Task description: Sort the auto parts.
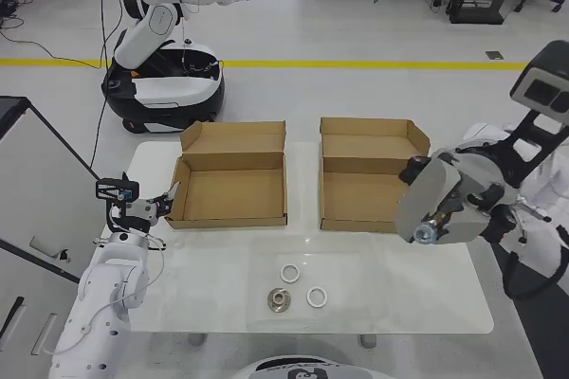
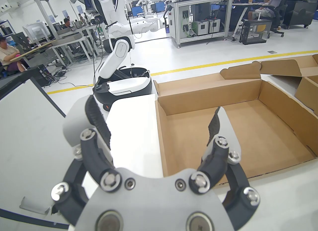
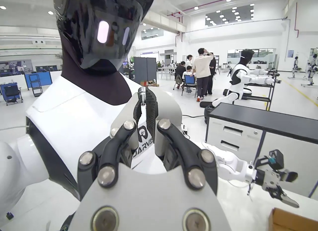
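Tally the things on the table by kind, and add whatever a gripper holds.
White rings: 2
Metal flanged part: 1
Cardboard boxes: 2
Small metal cylinder, held in the right gripper: 1
Total: 6

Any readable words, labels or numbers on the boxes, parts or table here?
Left box: plain, none.
Right box: plain, none.
White rings, metal disc: too small to tell.
Metal pin in right claw: no marking visible.
Table: none.
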You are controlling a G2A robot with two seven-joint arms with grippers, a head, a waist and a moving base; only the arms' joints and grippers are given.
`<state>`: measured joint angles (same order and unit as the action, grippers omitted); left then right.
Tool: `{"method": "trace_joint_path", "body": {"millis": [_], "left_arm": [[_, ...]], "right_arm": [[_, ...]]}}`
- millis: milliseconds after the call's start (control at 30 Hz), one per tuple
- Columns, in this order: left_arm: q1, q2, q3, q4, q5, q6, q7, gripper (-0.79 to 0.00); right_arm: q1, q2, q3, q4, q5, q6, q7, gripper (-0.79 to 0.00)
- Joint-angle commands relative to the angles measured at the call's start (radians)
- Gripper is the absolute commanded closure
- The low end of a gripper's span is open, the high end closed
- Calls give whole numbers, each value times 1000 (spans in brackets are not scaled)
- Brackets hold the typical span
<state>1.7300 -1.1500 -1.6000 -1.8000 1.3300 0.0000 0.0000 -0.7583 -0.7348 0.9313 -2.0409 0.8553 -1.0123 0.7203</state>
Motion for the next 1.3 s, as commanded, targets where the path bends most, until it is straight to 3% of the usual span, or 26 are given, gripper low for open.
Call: {"method": "trace_joint_path", "body": {"millis": [0,267,633,967,1267], "left_arm": [[0,0,0,0,0,0,0,-785],[0,0,0,0,0,0,0,-785],[0,0,0,0,0,0,0,-785],[0,0,0,0,0,0,0,-785],[0,0,0,0,0,0,0,-785]], "right_arm": [[-13,-10,15,-4,20,0,17,0],[-73,-61,73,19,47,0,87,0],[-96,-66,107,52,-27,129,182,0],[-111,-92,125,-6,56,5,93,0],[-111,-107,127,-7,46,15,102,0]]}}
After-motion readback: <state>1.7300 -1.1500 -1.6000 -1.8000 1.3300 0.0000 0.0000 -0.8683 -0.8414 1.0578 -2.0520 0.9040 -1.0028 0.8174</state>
